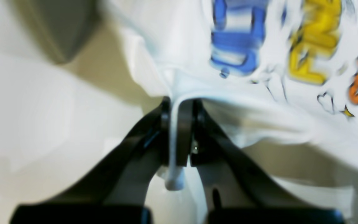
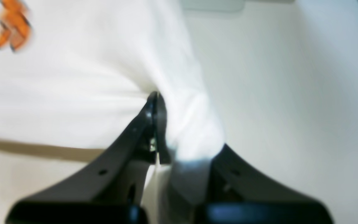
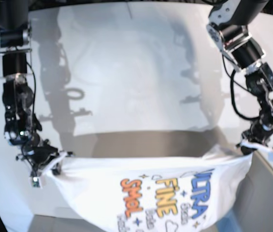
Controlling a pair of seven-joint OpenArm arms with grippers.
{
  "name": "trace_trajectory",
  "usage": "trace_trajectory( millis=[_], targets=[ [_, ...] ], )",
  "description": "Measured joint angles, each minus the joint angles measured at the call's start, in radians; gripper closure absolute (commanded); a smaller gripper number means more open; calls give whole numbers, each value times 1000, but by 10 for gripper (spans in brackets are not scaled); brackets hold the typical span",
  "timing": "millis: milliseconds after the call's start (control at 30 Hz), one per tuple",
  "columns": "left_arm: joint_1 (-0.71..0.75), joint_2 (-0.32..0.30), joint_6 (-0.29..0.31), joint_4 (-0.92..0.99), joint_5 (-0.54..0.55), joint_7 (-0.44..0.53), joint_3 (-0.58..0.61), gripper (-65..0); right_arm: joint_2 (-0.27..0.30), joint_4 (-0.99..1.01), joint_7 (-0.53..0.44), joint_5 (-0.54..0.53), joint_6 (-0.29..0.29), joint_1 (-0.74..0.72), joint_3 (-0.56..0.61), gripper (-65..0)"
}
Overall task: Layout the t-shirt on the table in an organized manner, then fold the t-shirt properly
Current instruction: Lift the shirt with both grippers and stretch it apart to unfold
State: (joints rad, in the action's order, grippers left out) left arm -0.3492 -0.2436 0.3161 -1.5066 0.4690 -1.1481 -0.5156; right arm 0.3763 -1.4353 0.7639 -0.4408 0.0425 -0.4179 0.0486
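Note:
The white t-shirt [image 3: 150,186] hangs stretched between my two grippers above the near edge of the table [image 3: 126,72], its blue, yellow and orange print facing the base camera. My left gripper [image 3: 250,143] is shut on the shirt's edge at the base view's right; in its wrist view the jaws [image 1: 179,130] pinch a thin fold of the t-shirt [image 1: 259,62]. My right gripper [image 3: 47,162] is shut on the opposite corner at the base view's left; in its wrist view the fingers [image 2: 157,124] clamp bunched cloth of the t-shirt [image 2: 89,77].
A grey box edge [image 3: 266,193] shows at the base view's lower right, below the left gripper. The white tabletop [image 2: 275,93] spreads behind the shirt, with arm shadows across it. A grey shape [image 1: 57,28] sits at the left wrist view's upper left.

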Motion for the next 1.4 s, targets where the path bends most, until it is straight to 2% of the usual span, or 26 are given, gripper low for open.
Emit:
trace_trajectory(
  millis=[133,333,433,567,733,933,1133,1300,1400],
  targets=[
    [114,26,-7,4,-27,-23,-9,0,-3,-29,-10,1,1,108,0,0],
    [189,26,-3,-8,-5,1,0,0,0,-101,0,10,3,274,-5,0],
    [248,26,-6,-24,-14,-4,-2,0,-5,-174,-14,-4,-4,344,-47,0],
    [334,28,-3,-135,-6,-3,-2,0,-32,-248,-8,8,2,457,-123,0],
    [467,44,-3,-256,-6,3,-4,0,-43,-354,-21,7,-5,583,-139,0],
    [568,97,-2,-308,-6,-3,-11,0,-52,-372,-195,7,-1,764,-138,0],
    [599,108,5,-315,0,-3,-133,0,-52,-372,-303,6,-1,871,-143,0],
    [599,104,129,-314,-11,-11,-185,0,-56,-370,-303,-4,-12,906,-232,0],
    [632,108,150,-314,3,-11,-186,0,-55,-370,-316,-5,-13,903,-294,0]
  ],
)
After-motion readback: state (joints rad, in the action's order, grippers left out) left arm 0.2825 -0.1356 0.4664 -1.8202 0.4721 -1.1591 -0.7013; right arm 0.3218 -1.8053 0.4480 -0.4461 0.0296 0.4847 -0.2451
